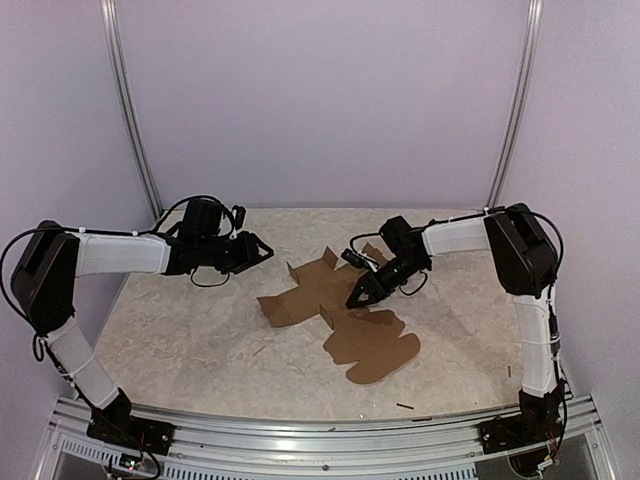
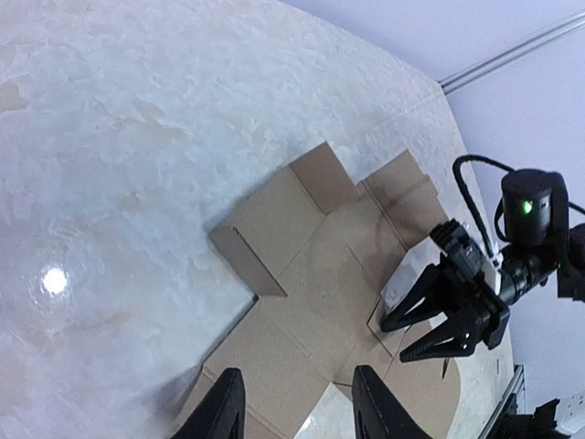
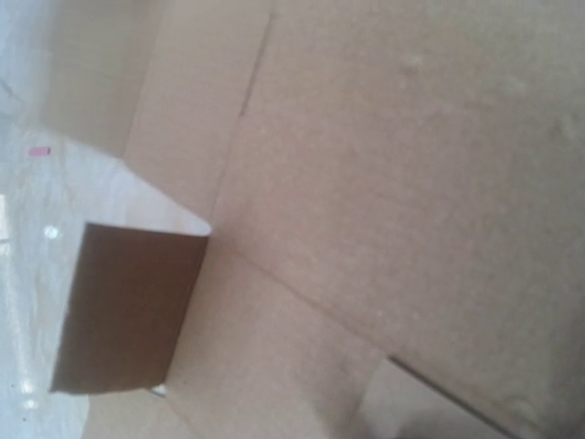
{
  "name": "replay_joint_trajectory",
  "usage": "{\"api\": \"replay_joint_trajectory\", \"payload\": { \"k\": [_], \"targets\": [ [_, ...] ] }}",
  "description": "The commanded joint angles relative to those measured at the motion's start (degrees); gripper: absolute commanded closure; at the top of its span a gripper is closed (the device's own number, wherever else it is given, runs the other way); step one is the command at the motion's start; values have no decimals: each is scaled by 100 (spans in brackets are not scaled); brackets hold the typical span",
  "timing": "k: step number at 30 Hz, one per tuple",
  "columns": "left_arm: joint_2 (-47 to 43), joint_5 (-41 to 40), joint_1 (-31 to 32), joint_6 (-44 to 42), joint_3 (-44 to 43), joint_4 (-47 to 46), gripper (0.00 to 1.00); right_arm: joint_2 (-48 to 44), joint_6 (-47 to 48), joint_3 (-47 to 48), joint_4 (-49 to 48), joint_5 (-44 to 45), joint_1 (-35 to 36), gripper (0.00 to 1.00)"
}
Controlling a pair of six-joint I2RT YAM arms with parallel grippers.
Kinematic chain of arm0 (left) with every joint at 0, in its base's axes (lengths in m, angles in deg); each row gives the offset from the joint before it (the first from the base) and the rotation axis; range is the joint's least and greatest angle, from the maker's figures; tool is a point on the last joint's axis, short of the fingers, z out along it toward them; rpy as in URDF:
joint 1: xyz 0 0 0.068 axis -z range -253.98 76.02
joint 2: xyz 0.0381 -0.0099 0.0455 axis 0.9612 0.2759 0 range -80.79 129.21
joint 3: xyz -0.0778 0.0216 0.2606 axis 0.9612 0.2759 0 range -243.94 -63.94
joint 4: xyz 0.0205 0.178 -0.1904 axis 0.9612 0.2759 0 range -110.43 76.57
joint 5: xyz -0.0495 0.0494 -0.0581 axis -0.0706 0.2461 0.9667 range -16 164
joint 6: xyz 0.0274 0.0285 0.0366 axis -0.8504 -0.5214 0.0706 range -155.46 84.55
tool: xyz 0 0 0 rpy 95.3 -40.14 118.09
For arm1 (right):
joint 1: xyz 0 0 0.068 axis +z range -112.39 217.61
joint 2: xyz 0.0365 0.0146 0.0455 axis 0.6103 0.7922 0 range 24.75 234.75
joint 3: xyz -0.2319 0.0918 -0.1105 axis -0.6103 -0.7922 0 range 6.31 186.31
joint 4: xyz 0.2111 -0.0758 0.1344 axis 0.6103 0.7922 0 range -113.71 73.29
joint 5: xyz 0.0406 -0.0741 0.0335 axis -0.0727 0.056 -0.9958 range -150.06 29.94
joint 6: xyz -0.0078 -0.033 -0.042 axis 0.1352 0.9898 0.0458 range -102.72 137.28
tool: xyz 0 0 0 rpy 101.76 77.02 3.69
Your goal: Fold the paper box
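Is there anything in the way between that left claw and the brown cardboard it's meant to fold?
Nothing visible. The left gripper hangs open just left of the paper box, with only bare table between them. The right gripper is at the sheet's right side, outside that path.

Bright, even light; glare spot on table; paper box blurred close-up

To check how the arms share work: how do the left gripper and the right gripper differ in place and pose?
Place: the left gripper hangs over the table, left of the paper box; the right gripper is over the box's middle panels. Pose: the left gripper slants down, the right gripper slants at a similar angle toward the cardboard. Both are black, with jaws apart and nothing held.
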Motion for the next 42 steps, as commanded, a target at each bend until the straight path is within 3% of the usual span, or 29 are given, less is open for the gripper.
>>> {"api": "replay_joint_trajectory", "payload": {
  "k": [1, 5, 9, 14, 18, 25, 33, 42],
  "targets": [
    [579, 207, -184, 232, -793, 937, 59, 674, -54, -542, 358, 1023, 112, 59],
    [751, 226, -119, 531, -850, 1254, 59, 628, -96, -636, 210, 920, 49, 60],
    [196, -387, 133, 644, -428, 1614, 57, 588, -150, -680, 136, 834, -60, 59],
    [-530, -925, 405, 1413, 340, 1991, 56, 561, -210, -753, 11, 749, -122, 59],
    [-751, -999, 643, 1812, 835, 1732, 55, 568, -225, -771, 1, 694, -131, 58],
    [-360, -801, 756, 1893, 963, 1096, 55, 572, -267, -821, -65, 870, -136, 58],
    [3, -585, 756, 1891, 923, 733, 61, 664, -272, -807, -51, 890, -143, 58],
    [283, -369, 756, 2027, 891, 262, 76, 703, -262, -807, -40, 871, -140, 58]
  ]
}}
